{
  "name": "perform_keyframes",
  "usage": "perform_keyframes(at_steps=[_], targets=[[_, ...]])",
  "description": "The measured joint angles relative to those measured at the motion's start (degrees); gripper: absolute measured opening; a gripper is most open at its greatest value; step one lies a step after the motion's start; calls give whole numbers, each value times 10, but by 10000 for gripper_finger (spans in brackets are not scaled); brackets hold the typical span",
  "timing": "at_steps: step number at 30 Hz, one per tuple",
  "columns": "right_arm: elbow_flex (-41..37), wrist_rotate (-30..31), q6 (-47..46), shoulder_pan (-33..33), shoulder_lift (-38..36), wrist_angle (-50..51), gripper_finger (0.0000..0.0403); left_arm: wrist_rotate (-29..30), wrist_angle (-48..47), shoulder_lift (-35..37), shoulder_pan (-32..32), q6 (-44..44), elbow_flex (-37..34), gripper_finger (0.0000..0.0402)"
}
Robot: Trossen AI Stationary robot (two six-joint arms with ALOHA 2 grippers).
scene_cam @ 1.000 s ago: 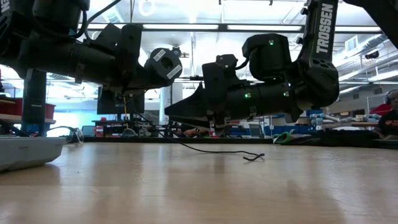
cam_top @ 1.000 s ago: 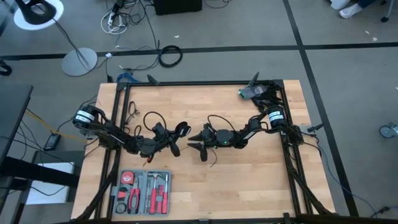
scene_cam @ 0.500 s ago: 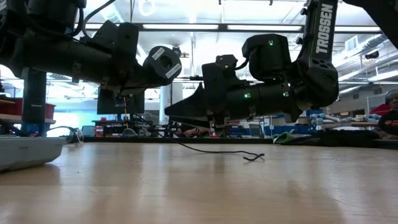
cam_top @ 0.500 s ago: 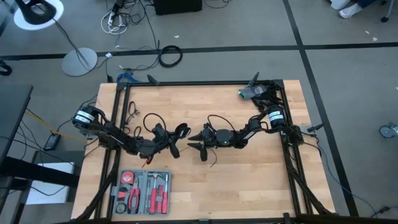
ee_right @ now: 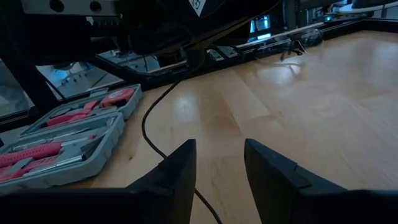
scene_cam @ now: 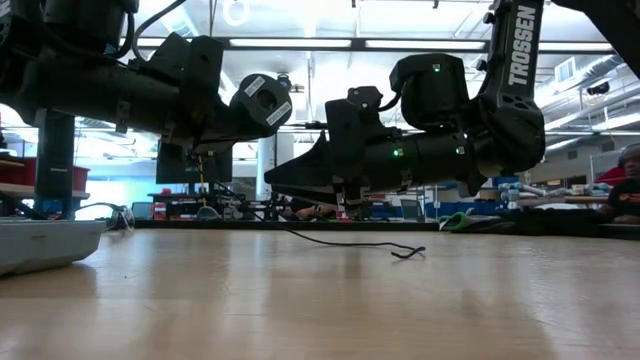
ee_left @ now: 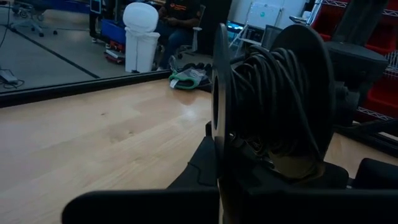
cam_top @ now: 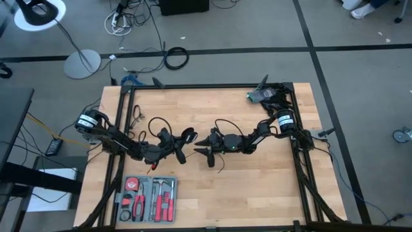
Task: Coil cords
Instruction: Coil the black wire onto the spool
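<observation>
The round black puck (ee_left: 273, 106) stands on edge with black cord wound between its two discs. It sits between the fingers of my left gripper (cam_top: 175, 145), left of the table's middle and clear of the table. A loose length of black cord (scene_cam: 350, 243) lies on the table, and its free end (cam_top: 219, 167) is near my right gripper. My right gripper (cam_top: 203, 148) points toward the left gripper, low over the table and open. The cord (ee_right: 148, 124) runs on the wood between its fingers (ee_right: 174, 177). My left gripper holds the puck between its two fingers, which come level from the table's left. The puck stands on edge, its rim (ee_left: 219, 93) toward the wrist camera, lifted clear of the table. The puck and the gripper body hide where the fingers touch it.
A grey tool case (cam_top: 148, 197) with red-handled tools lies near the front left edge and shows in the right wrist view (ee_right: 62, 134). A small dark item (cam_top: 137, 116) lies at the far left. A green-black object (cam_top: 261, 95) sits at the far right corner.
My left gripper has hardly moved with the puck. The cord on the table and my right gripper have stayed where they were.
</observation>
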State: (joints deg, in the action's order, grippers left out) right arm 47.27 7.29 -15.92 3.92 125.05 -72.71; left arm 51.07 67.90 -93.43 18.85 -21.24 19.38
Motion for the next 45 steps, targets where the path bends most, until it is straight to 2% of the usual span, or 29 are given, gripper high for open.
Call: perform_keyframes(at_steps=[20,23,29,39,45], targets=[[0,1,-23,6,0,7,135,-4,0,0,0,-1,0,0],[3,1,-3,17,0,45,134,-4,0,0,0,-1,0,0],[61,2,35,36,0,226,129,-4,0,0,0,-1,0,0],[103,0,68,26,0,244,126,-8,0,0,0,-1,0,0],[104,-26,70,29,0,250,125,-8,0,0,0,-1,0,0]])
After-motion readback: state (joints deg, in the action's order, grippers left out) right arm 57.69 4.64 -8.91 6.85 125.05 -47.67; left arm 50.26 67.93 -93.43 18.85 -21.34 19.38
